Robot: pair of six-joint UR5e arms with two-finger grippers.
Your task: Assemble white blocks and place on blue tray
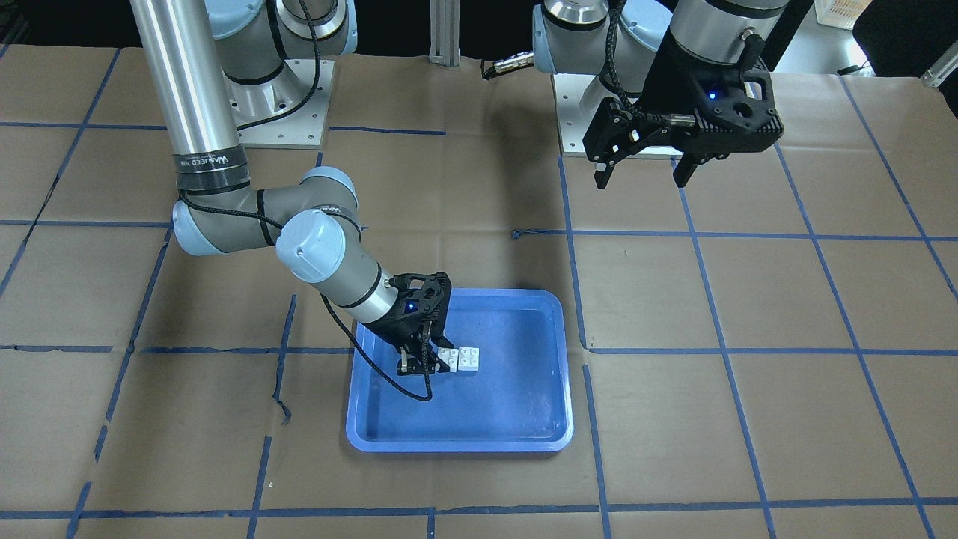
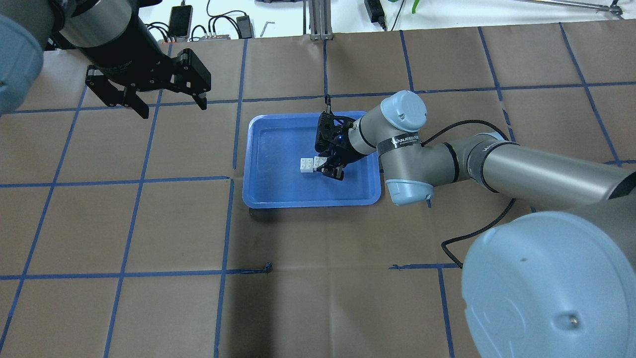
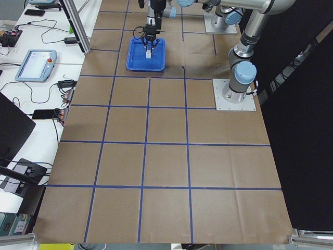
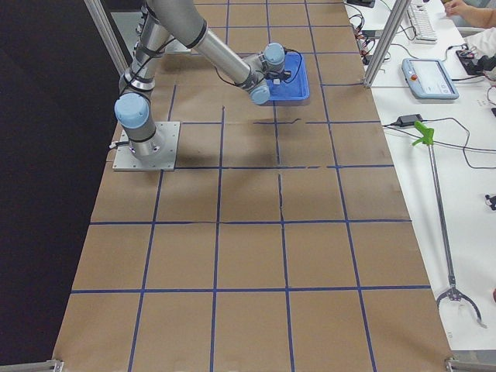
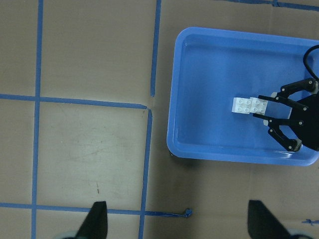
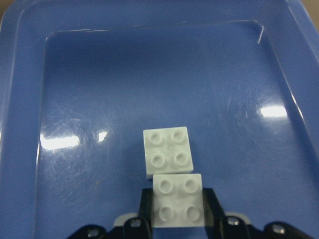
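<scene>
Two white blocks lie side by side and touching on the floor of the blue tray, studs up. My right gripper reaches down into the tray, and its fingers press both sides of the nearer block. The other block lies just beyond it, free of the fingers. Both blocks also show in the overhead view and in the left wrist view. My left gripper is open and empty, held high above the table away from the tray.
Brown paper with a blue tape grid covers the table. The two arm bases stand at the robot's edge. A small scrap of blue tape lies on the paper near the tray.
</scene>
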